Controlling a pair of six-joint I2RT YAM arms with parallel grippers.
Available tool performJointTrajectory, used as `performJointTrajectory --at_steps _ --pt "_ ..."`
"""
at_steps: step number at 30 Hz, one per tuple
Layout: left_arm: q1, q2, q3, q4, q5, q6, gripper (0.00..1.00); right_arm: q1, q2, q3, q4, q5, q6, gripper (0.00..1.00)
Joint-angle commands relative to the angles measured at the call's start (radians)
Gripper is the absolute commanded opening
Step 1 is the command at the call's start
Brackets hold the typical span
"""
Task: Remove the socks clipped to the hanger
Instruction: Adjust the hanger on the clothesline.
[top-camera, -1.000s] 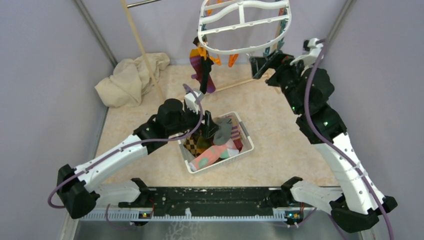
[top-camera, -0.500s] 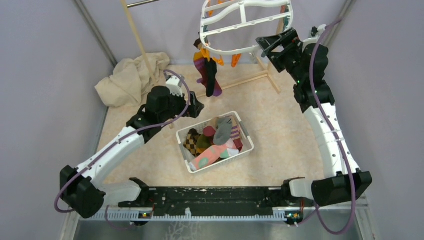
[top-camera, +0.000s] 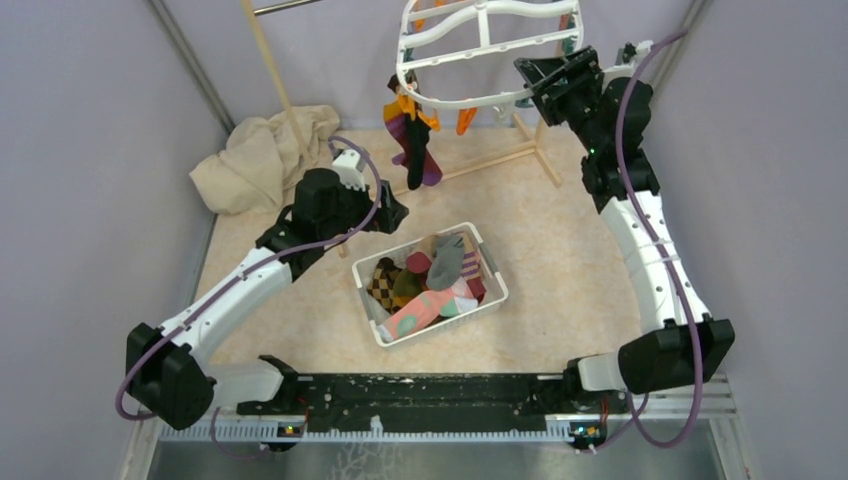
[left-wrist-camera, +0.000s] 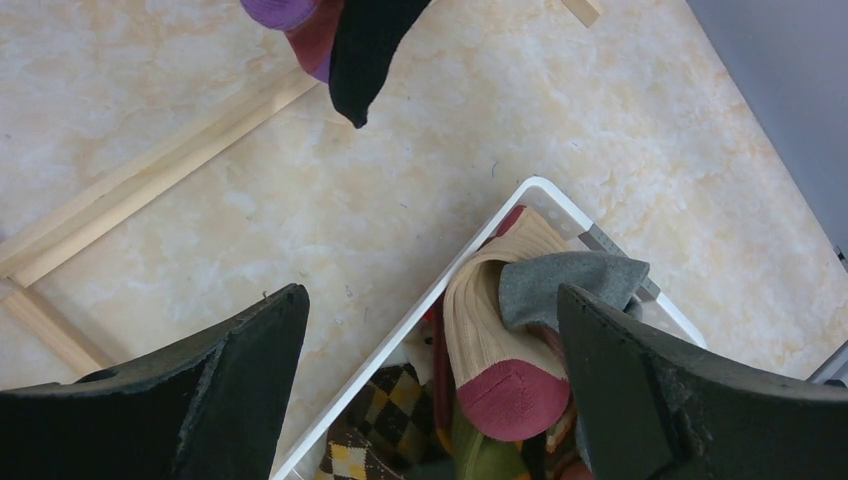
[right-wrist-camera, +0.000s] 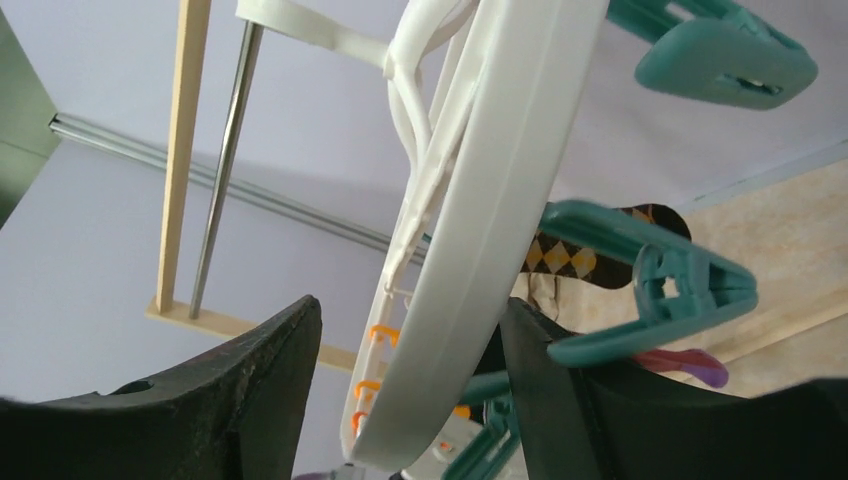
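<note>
My right pincer (right-wrist-camera: 410, 310) stands partly open astride the white rim of the hanger (right-wrist-camera: 500, 150) (a gap shows on one side), a teal peg (right-wrist-camera: 650, 290) just beside it, the socks (right-wrist-camera: 560, 258) hanging beyond, while my left pincer (left-wrist-camera: 430, 300) gapes wide above the basket (left-wrist-camera: 470, 255).

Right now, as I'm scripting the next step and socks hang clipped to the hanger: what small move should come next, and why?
Probably close the right hand onto the rim of the hanger, which runs between its fingers with a gap showing on one side. That should let the right hand turn the hanger and bring the clipped socks round while the open left hand waits.
</note>
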Motion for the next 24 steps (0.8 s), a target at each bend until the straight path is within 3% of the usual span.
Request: performJointTrajectory --at_steps 1,4,6,8,24 --pt "0.004 -0.022 0.002 0.025 0.018 -0.005 0.99 -0.010 0.038 0.062 0.084 0.010 0.013 0.64" --pt "0.005 -0.030 0.002 0.018 0.013 -0.002 0.99 -0.015 0.059 0.062 0.116 -0.012 0.026 0.49" --pt "0.006 -0.035 0.002 0.013 0.012 -0.002 0.99 -0.018 0.073 0.064 0.133 -0.041 0.032 0.20" --pt "0.007 -0.037 0.001 0.010 0.011 -0.001 0.99 -0.021 0.078 0.070 0.135 -0.062 0.033 0.08" --pt "0.009 -0.043 0.017 0.002 0.010 0.007 0.99 -0.045 0.110 0.081 0.227 -0.256 0.134 0.00"
